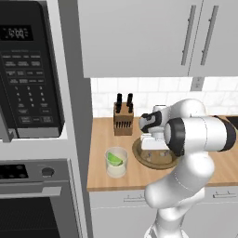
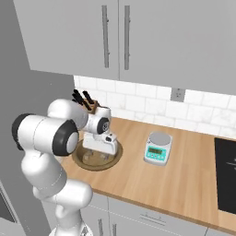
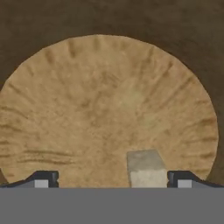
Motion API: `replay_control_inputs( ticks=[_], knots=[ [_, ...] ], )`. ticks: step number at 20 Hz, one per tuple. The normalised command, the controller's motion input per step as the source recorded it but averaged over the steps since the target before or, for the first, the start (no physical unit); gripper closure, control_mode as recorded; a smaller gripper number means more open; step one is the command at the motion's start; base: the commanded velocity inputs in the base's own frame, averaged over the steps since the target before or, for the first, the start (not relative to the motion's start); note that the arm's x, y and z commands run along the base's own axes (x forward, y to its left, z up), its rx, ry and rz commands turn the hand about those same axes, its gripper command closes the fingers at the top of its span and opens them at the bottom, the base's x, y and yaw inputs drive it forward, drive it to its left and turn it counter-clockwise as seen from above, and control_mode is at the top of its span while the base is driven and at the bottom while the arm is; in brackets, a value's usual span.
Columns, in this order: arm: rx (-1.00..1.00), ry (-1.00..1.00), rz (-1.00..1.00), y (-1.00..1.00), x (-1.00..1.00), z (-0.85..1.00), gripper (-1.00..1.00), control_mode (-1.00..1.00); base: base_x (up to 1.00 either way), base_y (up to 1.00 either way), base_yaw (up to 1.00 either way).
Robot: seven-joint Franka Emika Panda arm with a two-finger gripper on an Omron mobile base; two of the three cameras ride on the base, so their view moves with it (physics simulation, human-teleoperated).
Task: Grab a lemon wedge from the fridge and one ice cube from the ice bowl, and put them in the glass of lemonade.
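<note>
Digits glow faintly on the microwave (image 1: 29, 69) display far out to the claw's left, but they're too blurred to read, and so are the keypad labels beneath. Below it sits the black oven (image 1: 32, 200), no legible writing either. Coming right, onto the wooden counter (image 2: 184, 179): the glass of lemonade (image 1: 116, 162) stands just left of the claw, pale liquid inside and the lemon wedge (image 1: 114, 160) already resting in it, green-yellow against the rim. Behind it, a knife block (image 1: 123, 119) with dark handles sticking up. And now the claw (image 3: 112, 179) itself, down inside the ice bowl (image 1: 139, 155), fingers spread wide apart, clamped on nothing! From the hand camera the bowl's grained brown floor lies straight ahead, and one pale ice cube (image 3: 146, 168) sits between the fingertips, closer to the right-hand tip, not visibly touched. Further right of the claw, well apart from the bowl, a small kitchen scale (image 2: 157, 148) with a teal face; its little display shows marks too small to make out.
</note>
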Motion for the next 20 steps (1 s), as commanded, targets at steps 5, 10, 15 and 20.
replay_control_inputs(
  ticks=[5, 10, 15, 20],
  knots=[
    [0.0, -0.2, 0.0, 0.01, 0.03, 0.0, -1.0, -1.0, 0.0, 0.0, 0.0],
    [0.0, -0.03, 0.0, -0.05, 0.04, 0.0, -1.0, -1.0, 0.0, 0.0, 0.0],
    [0.0, -0.02, 0.0, 0.0, -0.15, 0.0, -1.0, -1.0, 0.0, 0.0, 0.0],
    [0.0, -0.07, 0.0, 0.0, 0.0, -0.05, -1.0, -1.0, 0.0, 0.0, 0.0]
  ],
)
